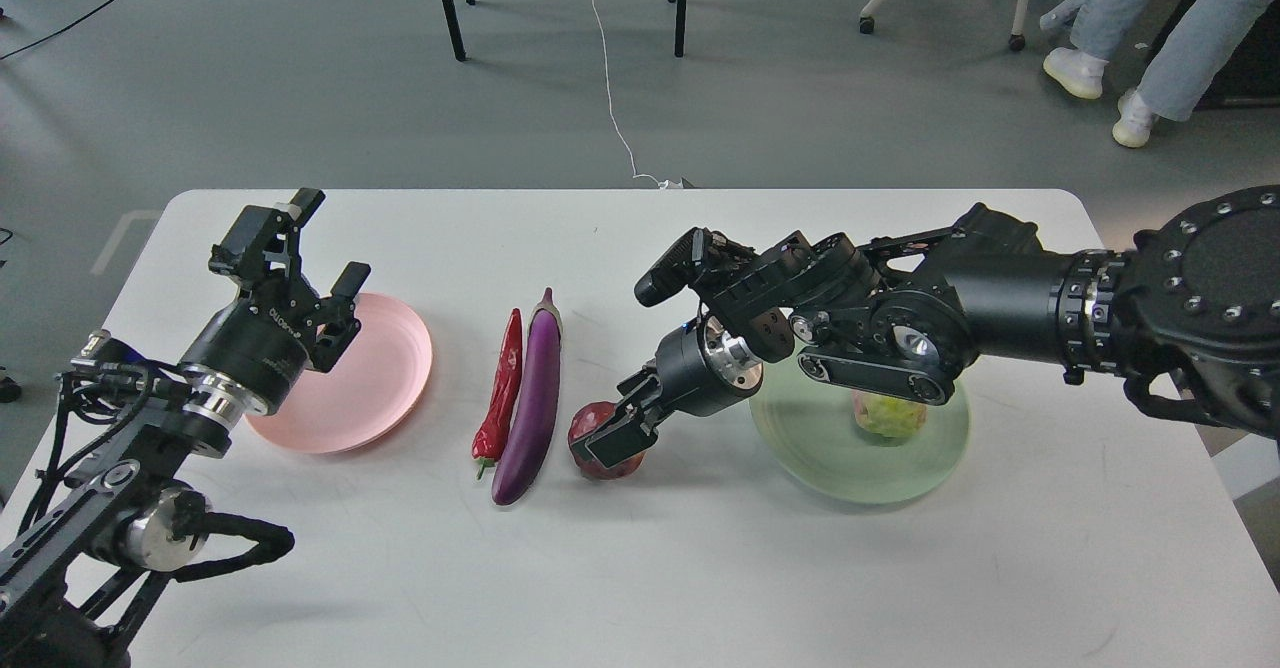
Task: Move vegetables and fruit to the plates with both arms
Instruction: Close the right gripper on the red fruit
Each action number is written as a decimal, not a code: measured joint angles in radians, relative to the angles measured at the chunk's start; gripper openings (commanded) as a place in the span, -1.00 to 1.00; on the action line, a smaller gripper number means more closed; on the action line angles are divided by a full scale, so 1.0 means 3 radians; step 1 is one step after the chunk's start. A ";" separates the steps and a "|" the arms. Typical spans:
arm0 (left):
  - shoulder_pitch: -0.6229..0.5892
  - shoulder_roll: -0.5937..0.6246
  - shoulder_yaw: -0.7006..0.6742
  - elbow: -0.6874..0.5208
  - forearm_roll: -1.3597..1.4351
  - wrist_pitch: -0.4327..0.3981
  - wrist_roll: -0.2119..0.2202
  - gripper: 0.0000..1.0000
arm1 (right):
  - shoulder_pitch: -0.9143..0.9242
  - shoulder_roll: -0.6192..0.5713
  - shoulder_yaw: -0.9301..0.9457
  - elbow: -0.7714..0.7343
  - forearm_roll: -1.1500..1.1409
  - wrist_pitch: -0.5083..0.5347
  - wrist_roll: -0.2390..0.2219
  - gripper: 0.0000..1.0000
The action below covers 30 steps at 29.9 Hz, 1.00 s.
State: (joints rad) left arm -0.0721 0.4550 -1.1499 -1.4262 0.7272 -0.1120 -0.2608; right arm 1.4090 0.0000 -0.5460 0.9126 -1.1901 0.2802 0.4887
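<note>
The dark red pomegranate [592, 430] lies on the white table [700, 568], right of the purple eggplant [536, 398] and the red chili [500, 388], which lie side by side. My right gripper [628, 414] is down on the pomegranate, fingers either side of it, one finger [620, 438] across its front; it looks open. The bumpy yellow-green fruit [886, 414] sits on the mint-green plate [830, 453], partly hidden by my right arm. My left gripper [322, 244] is open and empty above the far left rim of the pink plate [375, 378].
The right arm spans the table above the green plate's far side. A person's legs [1150, 38] stand on the floor at the top right. Chair and table legs and a white cable [610, 98] are on the floor beyond the table.
</note>
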 measured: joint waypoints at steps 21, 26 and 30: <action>0.0071 -0.0002 -0.0059 -0.0021 0.0000 -0.0010 0.0000 0.96 | -0.0157 0.0000 -0.0007 -0.0084 -0.0036 -0.0171 0.0000 0.59; 0.0071 -0.0008 -0.0059 -0.0022 0.0000 -0.0011 0.0000 0.96 | -0.0169 0.0000 -0.0007 -0.0117 -0.0036 -0.0172 0.0000 0.29; 0.0072 -0.0009 -0.0059 -0.0022 0.0000 -0.0012 0.0000 0.96 | -0.0171 0.0000 -0.0004 -0.0132 -0.0035 -0.0172 0.0000 0.12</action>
State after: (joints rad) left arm -0.0506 0.4522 -1.1674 -1.4328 0.7272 -0.1156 -0.2608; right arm 1.3577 0.0000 -0.5472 0.8730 -1.2007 0.2284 0.4888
